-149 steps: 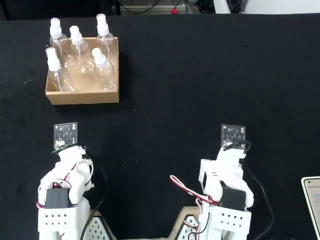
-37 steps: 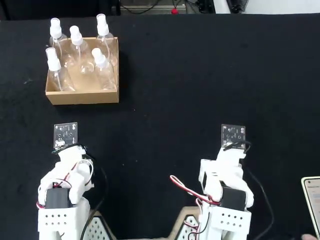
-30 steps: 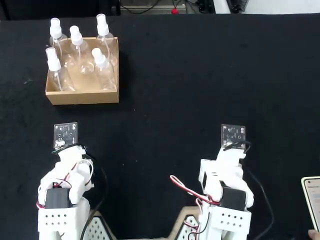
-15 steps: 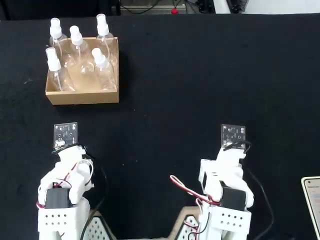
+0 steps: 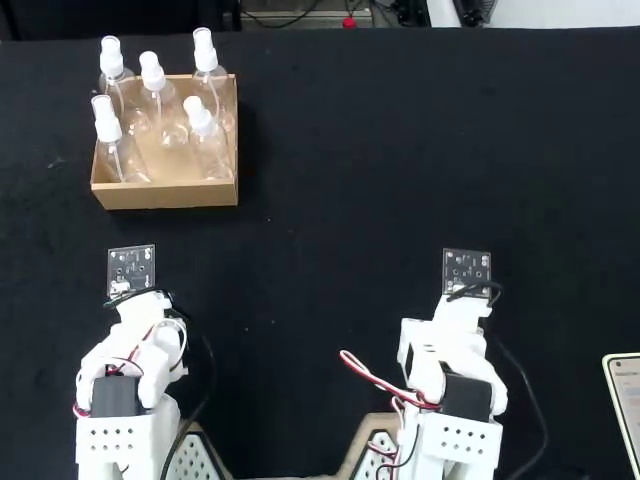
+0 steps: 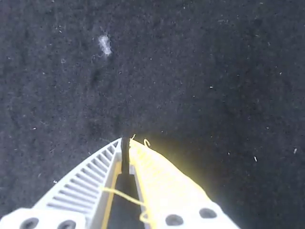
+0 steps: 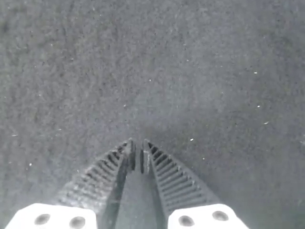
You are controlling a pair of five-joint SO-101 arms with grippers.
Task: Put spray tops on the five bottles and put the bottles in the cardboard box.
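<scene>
A cardboard box [image 5: 165, 190] stands at the far left of the black table. Inside it stand several clear bottles [image 5: 205, 140], each with a white spray top [image 5: 204, 47]. Both arms are folded back at the near edge, far from the box. My left gripper [image 6: 126, 143] is shut with nothing in it, just above the black cloth. My right gripper [image 7: 137, 144] is shut and holds nothing too. In the high view the left arm [image 5: 130, 345] sits at the near left and the right arm [image 5: 455, 350] at the near right.
A flat pale device [image 5: 625, 395] lies at the table's right edge, near the right arm. Cables and a red object [image 5: 348, 20] lie beyond the table's far edge. Bare black cloth stretches between the box and the arms.
Both arms and the bottles are still. A fingertip that showed at the bottom right corner one second ago has gone.
</scene>
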